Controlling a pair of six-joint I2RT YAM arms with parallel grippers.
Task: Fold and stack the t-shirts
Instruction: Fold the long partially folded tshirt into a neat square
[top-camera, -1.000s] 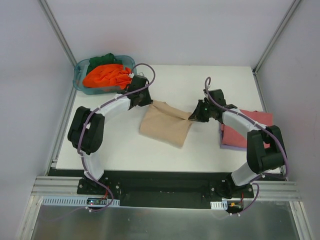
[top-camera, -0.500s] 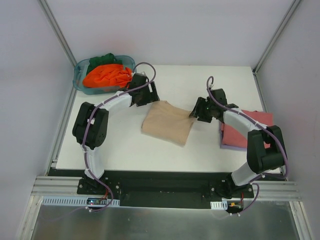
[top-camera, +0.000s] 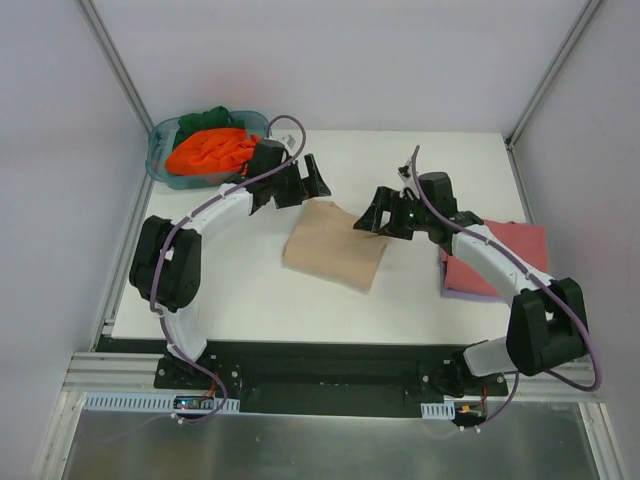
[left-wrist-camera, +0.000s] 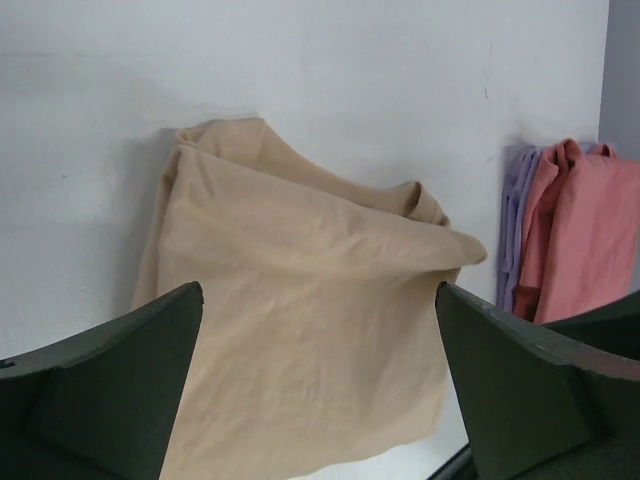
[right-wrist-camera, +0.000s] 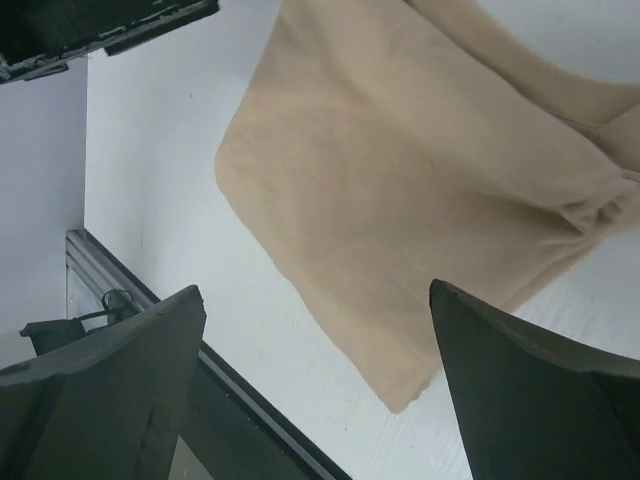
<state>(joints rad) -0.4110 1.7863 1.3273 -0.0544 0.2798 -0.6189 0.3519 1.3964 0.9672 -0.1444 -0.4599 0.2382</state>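
The tan t-shirt (top-camera: 333, 245) lies folded, rumpled; left fingers (left-wrist-camera: 100, 390) and right fingers (right-wrist-camera: 540, 400) spread wide, empty.

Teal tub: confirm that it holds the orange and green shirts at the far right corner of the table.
Wrong corner. The teal tub holds the orange shirt and the green shirt, but sits at the far left corner of the table; the top external view shows it.

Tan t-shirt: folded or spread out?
Folded. The tan t-shirt lies as a compact rectangle, layers doubled, no sleeves out. Left gripper and right gripper open, holding nothing.
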